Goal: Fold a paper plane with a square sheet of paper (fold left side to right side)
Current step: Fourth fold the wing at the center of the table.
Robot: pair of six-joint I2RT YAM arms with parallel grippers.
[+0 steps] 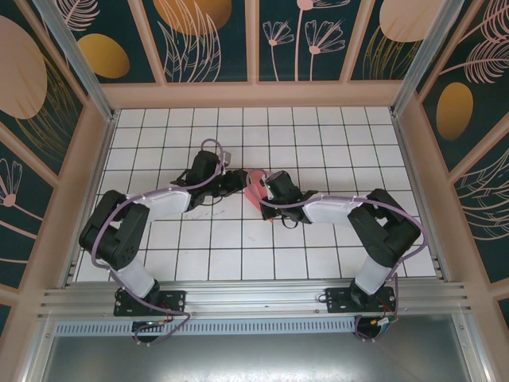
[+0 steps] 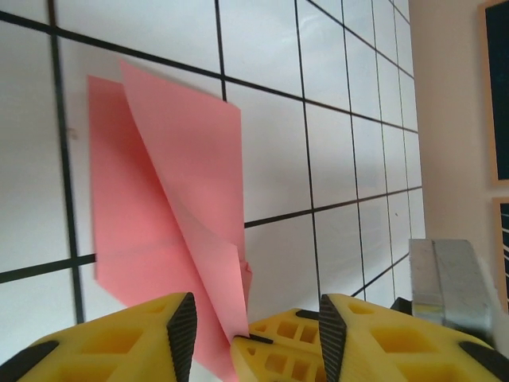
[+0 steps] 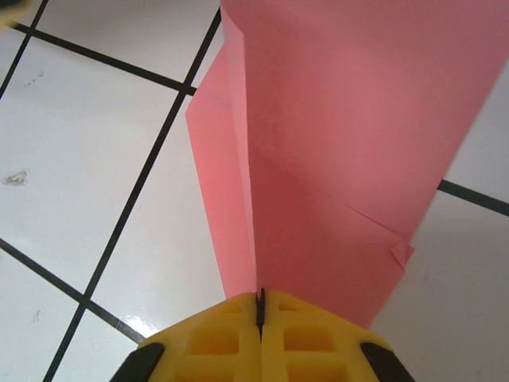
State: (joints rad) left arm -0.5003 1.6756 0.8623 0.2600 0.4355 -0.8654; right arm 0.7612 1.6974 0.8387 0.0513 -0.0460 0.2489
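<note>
The pink-red sheet of paper (image 1: 255, 188) lies at the table's middle between both grippers, folded along diagonal creases, with one flap standing up. My right gripper (image 3: 260, 301) is shut on the lower end of that raised fold (image 3: 350, 159). In the left wrist view the paper (image 2: 167, 183) spreads across the tiles, and my left gripper (image 2: 254, 338) is open. Its fingertips (image 2: 181, 322) stand on either side of the right gripper's yellow tips (image 2: 274, 346), which pinch the paper's edge. From above, the left gripper (image 1: 238, 182) and right gripper (image 1: 267, 188) meet at the sheet.
The table is a white grid of tiles (image 1: 318, 135) enclosed by patterned walls (image 1: 254, 40). A grey part of my right gripper shows to the right in the left wrist view. An aluminium rail (image 1: 254, 298) runs along the near edge by the arm bases.
</note>
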